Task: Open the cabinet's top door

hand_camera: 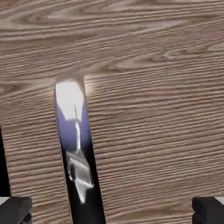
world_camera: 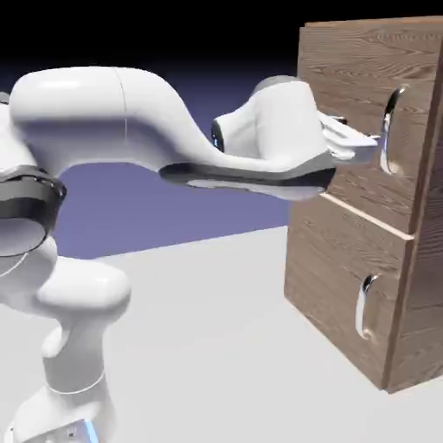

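The brown wood-grain cabinet (world_camera: 424, 260) stands at the right of the exterior view. Its top door (world_camera: 355, 78) is shut and carries a curved silver handle (world_camera: 394, 130). My gripper (world_camera: 363, 145) reaches level toward that door, its fingertips just short of the handle. The hand view is filled by the door's wood (hand_camera: 153, 109). There the handle (hand_camera: 76, 148) runs down between my fingertips (hand_camera: 15, 209), closer to the left one. My gripper (hand_camera: 112, 211) is open and holds nothing.
Below the top door sits the lower door (world_camera: 329, 268) with its own small silver handle (world_camera: 368, 307). The grey table (world_camera: 216, 346) stretches in front of the cabinet. My arm's base (world_camera: 69, 381) rises at the lower left.
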